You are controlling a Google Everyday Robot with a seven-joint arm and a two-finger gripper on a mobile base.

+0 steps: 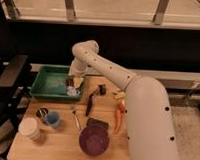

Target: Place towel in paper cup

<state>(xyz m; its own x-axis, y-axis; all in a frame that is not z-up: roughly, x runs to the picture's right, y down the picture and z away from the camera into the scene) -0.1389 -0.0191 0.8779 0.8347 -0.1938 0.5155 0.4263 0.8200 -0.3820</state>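
Note:
My gripper (73,83) hangs at the end of the white arm over the right end of the green tray (48,83). A small pale blue-white crumpled thing (73,92), likely the towel, lies in the tray just below the gripper. A tan piece (80,82) shows right beside the gripper. The white paper cup (29,127) stands upright at the table's front left, far from the gripper.
On the wooden table (60,148) are a blue cup (52,119), a small dark cup (41,112), a purple bowl (94,140), a carrot (118,120), a banana (120,95), a black brush (90,102) and a metal utensil (77,118). A dark chair (8,75) stands at the left.

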